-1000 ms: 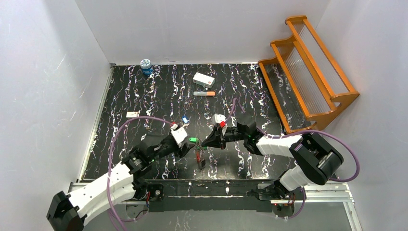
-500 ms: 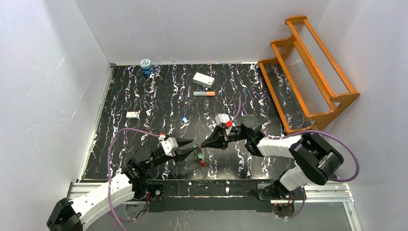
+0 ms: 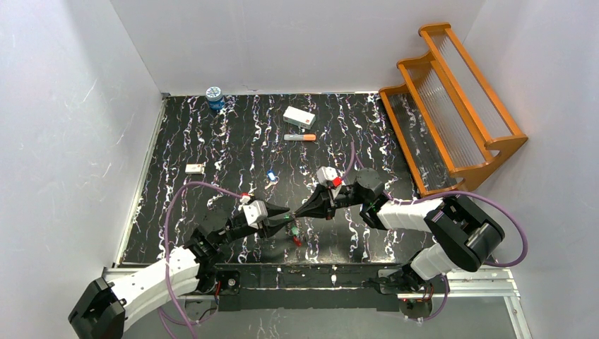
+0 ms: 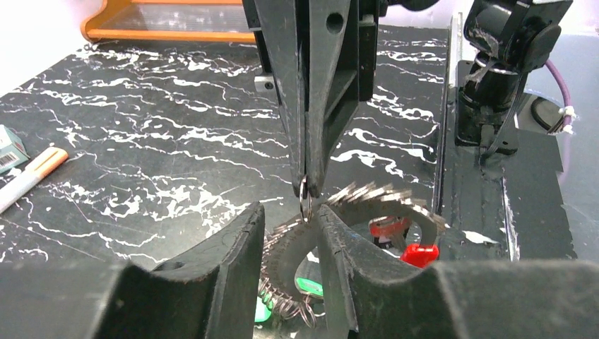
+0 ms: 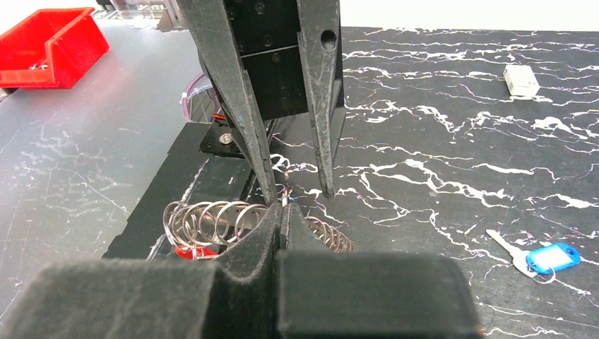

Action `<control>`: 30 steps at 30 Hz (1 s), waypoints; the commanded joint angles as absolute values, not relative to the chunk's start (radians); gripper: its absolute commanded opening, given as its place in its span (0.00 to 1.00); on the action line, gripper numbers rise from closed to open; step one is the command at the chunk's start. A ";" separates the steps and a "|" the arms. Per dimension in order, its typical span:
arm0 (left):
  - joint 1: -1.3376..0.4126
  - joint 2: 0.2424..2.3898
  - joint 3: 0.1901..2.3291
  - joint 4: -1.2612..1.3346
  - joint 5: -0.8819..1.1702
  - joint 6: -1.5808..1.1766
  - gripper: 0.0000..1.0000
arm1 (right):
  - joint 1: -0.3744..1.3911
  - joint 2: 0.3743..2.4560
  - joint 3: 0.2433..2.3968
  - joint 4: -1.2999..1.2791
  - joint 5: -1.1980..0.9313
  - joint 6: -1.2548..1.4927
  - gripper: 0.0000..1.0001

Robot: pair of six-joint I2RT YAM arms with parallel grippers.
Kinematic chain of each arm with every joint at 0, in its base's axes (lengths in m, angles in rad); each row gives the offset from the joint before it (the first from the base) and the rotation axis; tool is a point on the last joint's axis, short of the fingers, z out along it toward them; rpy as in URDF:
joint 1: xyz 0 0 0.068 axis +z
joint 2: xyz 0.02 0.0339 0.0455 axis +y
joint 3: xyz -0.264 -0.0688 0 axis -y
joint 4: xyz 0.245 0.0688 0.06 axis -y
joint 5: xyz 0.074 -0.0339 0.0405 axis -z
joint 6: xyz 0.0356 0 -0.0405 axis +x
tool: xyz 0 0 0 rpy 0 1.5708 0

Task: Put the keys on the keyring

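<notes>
Right gripper (image 4: 305,189) is pinched shut on one loop of the keyring (image 4: 364,195). The silver coil spreads just below its tips, with a red piece (image 4: 419,253) and a green piece (image 4: 309,285) hanging in it. My left gripper (image 4: 289,212) is narrow, one finger on either side of that coil. Whether they bite it, I can't tell. The blue key (image 5: 542,258) lies flat beyond the keyring, well apart. The box (image 3: 299,116) is farther beyond, its label too small to read.

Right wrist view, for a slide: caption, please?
Right end effector pinches the coiled keyring; blue key lies apart on the table.
</notes>
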State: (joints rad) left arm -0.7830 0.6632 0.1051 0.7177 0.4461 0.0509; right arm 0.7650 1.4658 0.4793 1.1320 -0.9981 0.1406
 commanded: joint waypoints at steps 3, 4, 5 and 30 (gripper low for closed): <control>-0.788 0.687 0.160 0.776 0.464 0.048 0.30 | 0.760 1.453 0.489 1.200 -1.014 0.147 0.01; -0.788 0.692 0.163 0.777 0.467 0.047 0.29 | 0.761 1.453 0.490 1.200 -1.014 0.148 0.01; -0.788 0.696 0.165 0.778 0.468 0.048 0.28 | 0.760 1.452 0.491 1.198 -1.014 0.148 0.01; -0.787 0.740 0.191 0.712 0.413 0.082 0.32 | 0.760 1.415 0.506 1.134 -1.011 0.118 0.01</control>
